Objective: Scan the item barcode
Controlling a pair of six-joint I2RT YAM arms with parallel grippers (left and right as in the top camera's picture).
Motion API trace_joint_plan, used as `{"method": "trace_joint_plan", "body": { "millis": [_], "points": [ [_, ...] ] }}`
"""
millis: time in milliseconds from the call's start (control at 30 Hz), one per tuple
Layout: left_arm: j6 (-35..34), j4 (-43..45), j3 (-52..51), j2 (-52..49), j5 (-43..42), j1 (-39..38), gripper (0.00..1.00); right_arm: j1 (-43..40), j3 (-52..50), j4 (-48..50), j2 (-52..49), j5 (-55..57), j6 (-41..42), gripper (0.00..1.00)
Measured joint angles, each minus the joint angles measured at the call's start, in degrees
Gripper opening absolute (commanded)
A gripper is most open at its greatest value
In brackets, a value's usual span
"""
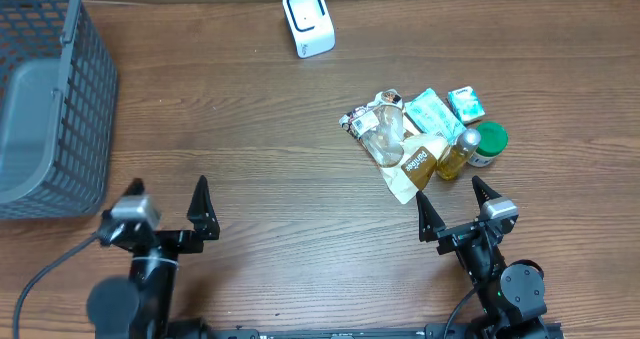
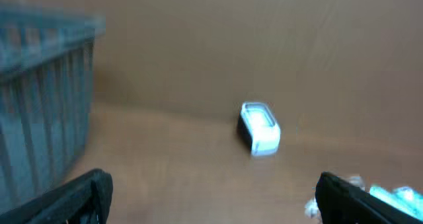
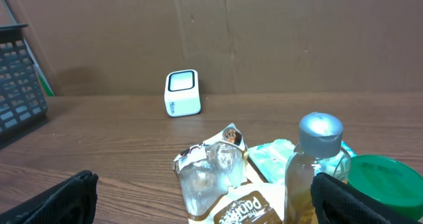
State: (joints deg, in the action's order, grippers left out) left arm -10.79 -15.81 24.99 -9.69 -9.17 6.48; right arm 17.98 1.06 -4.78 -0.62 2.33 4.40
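In the overhead view the left tool [image 1: 169, 191] sits at the lower left of the frame, jaws spread wide with nothing between them, over bare table [image 1: 280, 149]. The right tool [image 1: 448, 191] at the lower right is likewise released and empty, its tips just short of a pile of goods right of centre.

That pile holds a clear plastic package [image 1: 382, 134], a brown paper packet [image 1: 415, 167] touching it at the pile's lower edge, a bottle of yellow liquid [image 1: 458, 154] with a silver cap, and a green-lidded jar [image 1: 489, 139] just beside the bottle. A teal packet [image 1: 432, 111] and a small teal box [image 1: 466, 104] lie at the pile's upper edge. In the right wrist view the bottle stands upright.

The white barcode scanner [image 1: 308, 21] stands alone at the upper centre, well apart from the pile. A grey mesh basket [image 1: 60, 109] fills the upper left corner.
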Motion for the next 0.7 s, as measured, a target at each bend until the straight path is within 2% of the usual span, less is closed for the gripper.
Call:
{"method": "trace_joint_plan", "body": {
  "millis": [267, 533, 700],
  "points": [
    [0.7, 8.76, 0.0, 8.37, 0.0, -1.97, 1.0, 0.0, 0.0, 0.02, 0.0, 0.0, 0.07, 1.0],
    [0.76, 18.25, -0.13, 8.79, 0.04, -4.26, 1.0, 0.0, 0.0, 0.0, 0.0, 0.0, 0.0, 1.0],
    [0.87, 29.18, -2.8, 8.81, 0.07, -4.63, 1.0, 0.0, 0.0, -0.02, 0.0, 0.0, 0.02, 1.0]
  ]
}}
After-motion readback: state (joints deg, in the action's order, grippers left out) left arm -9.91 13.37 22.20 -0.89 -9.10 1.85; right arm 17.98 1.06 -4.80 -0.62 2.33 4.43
